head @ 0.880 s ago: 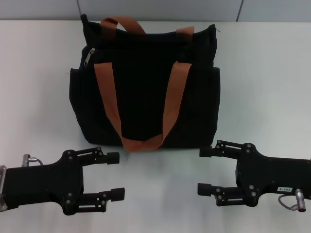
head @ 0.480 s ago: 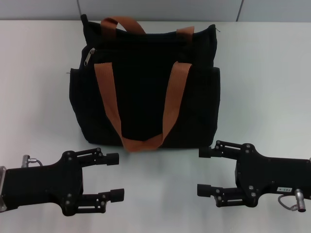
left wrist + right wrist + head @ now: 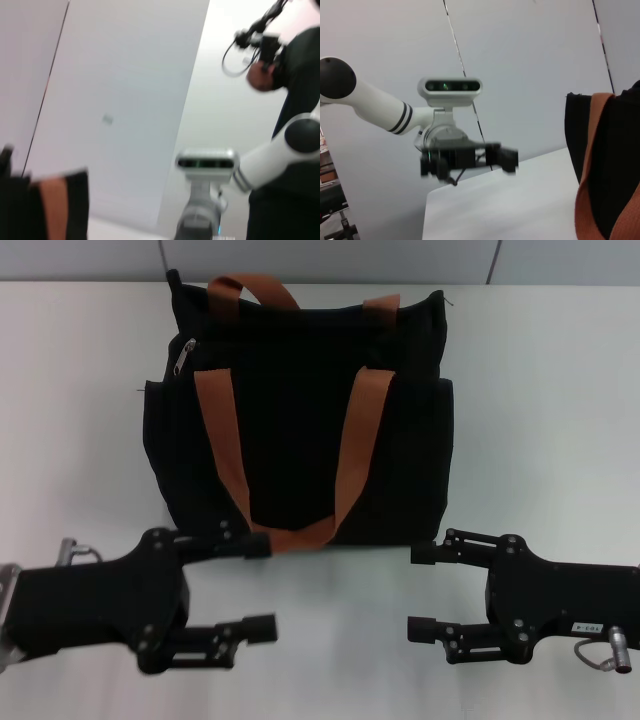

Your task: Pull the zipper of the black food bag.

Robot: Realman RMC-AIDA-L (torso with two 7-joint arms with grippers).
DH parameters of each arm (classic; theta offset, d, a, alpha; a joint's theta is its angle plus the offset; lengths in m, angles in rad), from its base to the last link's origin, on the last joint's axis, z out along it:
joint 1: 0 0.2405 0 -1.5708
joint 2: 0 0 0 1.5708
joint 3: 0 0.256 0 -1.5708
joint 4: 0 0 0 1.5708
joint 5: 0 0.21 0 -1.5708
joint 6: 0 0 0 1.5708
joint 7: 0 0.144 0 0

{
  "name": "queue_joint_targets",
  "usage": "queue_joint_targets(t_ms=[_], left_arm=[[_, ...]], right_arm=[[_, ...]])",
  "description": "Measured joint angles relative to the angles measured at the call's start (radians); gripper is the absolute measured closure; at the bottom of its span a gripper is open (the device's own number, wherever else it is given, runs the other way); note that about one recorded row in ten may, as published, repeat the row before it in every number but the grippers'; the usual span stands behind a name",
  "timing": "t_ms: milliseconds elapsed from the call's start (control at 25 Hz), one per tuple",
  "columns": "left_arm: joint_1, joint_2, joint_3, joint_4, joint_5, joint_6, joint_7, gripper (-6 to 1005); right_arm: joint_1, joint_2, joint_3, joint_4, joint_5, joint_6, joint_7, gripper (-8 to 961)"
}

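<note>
The black food bag (image 3: pixel 300 410) stands upright on the white table (image 3: pixel 540 420), with two brown-orange strap handles (image 3: pixel 222 440). The small silver zipper pull (image 3: pixel 183 356) hangs at its upper left corner. My left gripper (image 3: pixel 258 585) is open, low in front of the bag's lower left, its upper finger close to the bag's base. My right gripper (image 3: pixel 420 590) is open in front of the bag's lower right corner. The bag's edge shows in the left wrist view (image 3: pixel 45 205) and the right wrist view (image 3: pixel 615 165). The left gripper also shows in the right wrist view (image 3: pixel 470 159).
The table runs on to both sides of the bag. A grey wall (image 3: pixel 330 260) rises behind it. The robot's right arm and a person with a camera (image 3: pixel 280 55) show in the left wrist view.
My left gripper has moved forward and to the right toward the bag's base and tilted slightly. The right gripper and the bag have stayed put.
</note>
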Motion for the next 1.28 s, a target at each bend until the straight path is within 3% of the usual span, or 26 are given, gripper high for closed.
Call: queue_joint_targets(t_ms=[160,360,480,600,680,840,960,1080,1280], left_arm=[[-0.032,-0.021,-0.015,-0.002,-0.041,0.015,-0.009,269],[-0.051,-0.029,-0.015,-0.029,-0.299,0.014,0.024,279],[-0.049,-0.024,-0.017,-0.03,-0.421,0.0,0.027,285],[-0.049,0.002,-0.066,-0.022,-0.482,-0.071,0.025,291],[-0.05,0.027,-0.088,-0.02,-0.482,-0.126,0.018,295],[-0.052,0.101,-0.086,-0.004,-0.43,-0.283,-0.002,303],[-0.056,0.128,-0.085,0.04,-0.312,-0.365,-0.008,309],[-0.064,0.128,-0.085,0.081,-0.208,-0.39,-0.008,315],[-0.095,0.106,-0.084,0.094,-0.091,-0.452,0.001,325]], right_arm=[[0.002,0.0,0.0,-0.002,0.001,0.001,0.005,166],[-0.001,0.0,0.002,-0.002,0.001,0.007,0.005,172],[-0.004,0.0,0.002,-0.003,0.001,0.007,0.005,175],[-0.007,0.0,0.002,-0.002,0.002,0.005,0.005,179],[-0.008,-0.001,0.004,-0.002,0.001,0.001,0.005,181],[-0.009,-0.008,0.004,-0.002,0.0,-0.004,0.008,186],[-0.008,-0.008,0.001,-0.002,0.0,-0.005,0.011,190],[-0.008,-0.009,-0.003,-0.005,0.0,-0.006,0.017,193],[-0.011,-0.012,-0.002,-0.013,0.0,-0.008,0.043,199]])
